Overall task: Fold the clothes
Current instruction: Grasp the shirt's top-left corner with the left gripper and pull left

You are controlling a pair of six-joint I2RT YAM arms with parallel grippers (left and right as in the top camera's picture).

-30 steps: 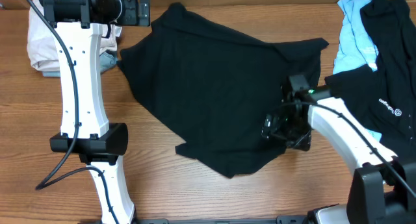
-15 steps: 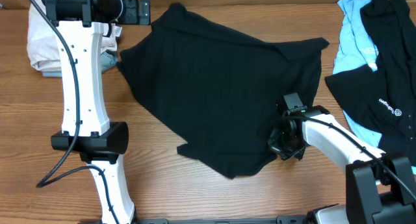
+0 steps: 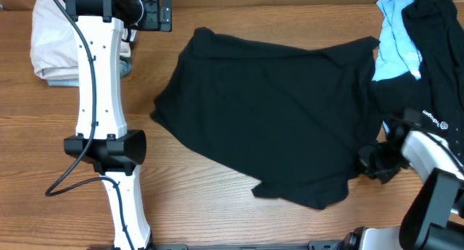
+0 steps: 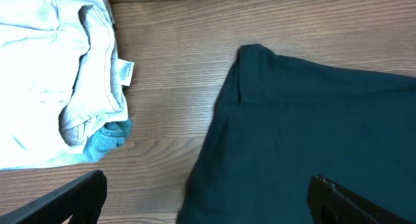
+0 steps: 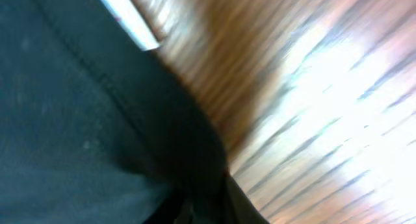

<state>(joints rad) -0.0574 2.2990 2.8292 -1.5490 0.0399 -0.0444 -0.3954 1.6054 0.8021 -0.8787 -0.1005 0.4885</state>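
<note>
Black garment (image 3: 275, 119): spread across the middle of the table (image 3: 210, 206), lower hem rumpled, no fold made yet. Right gripper (image 3: 375, 163) sits at the lower right corner and appears clamped on the hem, though the wrist view is blurred. Left gripper (image 4: 207, 184) is wide and empty, hovering over the upper left corner near the beige garment (image 4: 45, 74). Judged step: flattening before the first fold. Next move calls for a left corner grip, then both arms carrying one edge across. Light blue garment (image 3: 397, 43) and logo garment (image 3: 435, 105) are piled far right.
</note>
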